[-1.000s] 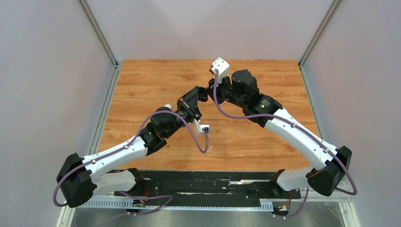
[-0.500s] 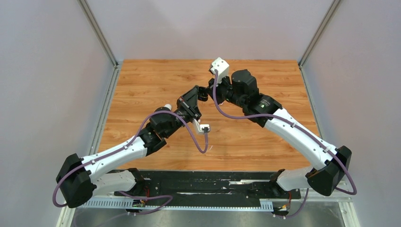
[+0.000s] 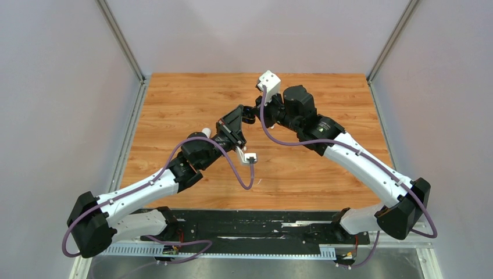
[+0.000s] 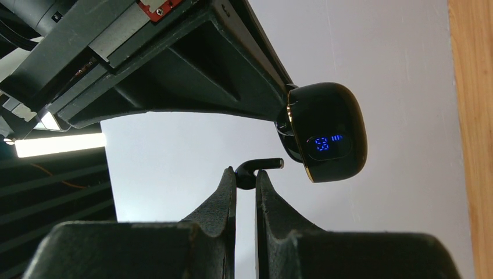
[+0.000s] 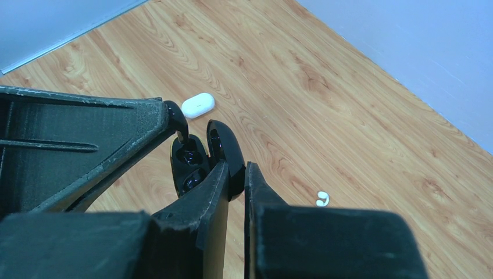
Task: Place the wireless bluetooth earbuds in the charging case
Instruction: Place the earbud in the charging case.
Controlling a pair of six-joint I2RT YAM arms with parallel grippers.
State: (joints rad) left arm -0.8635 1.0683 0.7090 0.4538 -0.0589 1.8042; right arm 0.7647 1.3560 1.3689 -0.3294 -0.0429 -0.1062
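One black earbud (image 4: pixel 258 165) at the mouth of the open black case (image 4: pixel 331 125); not seated yet.

My left gripper (image 4: pixel 246 174) is pressed together on the earbud's bud end, with the stem aimed at the case. My right gripper (image 5: pixel 235 171) is clamped on one half of the case and holds it in the air above the table (image 5: pixel 349 116). From the right wrist view the earbud sits at the case rim, touching or nearly so. I cannot tell whether the other well is filled. Judged progress: mid-insertion of this bud. Left to do: a white earbud (image 5: pixel 322 199) lies loose on the wood, well apart from the white case (image 5: pixel 197 104), which looks shut. Writing: a blue lit readout on the black case shows two digits, possibly 63, with small bars beside them. No brand visible.
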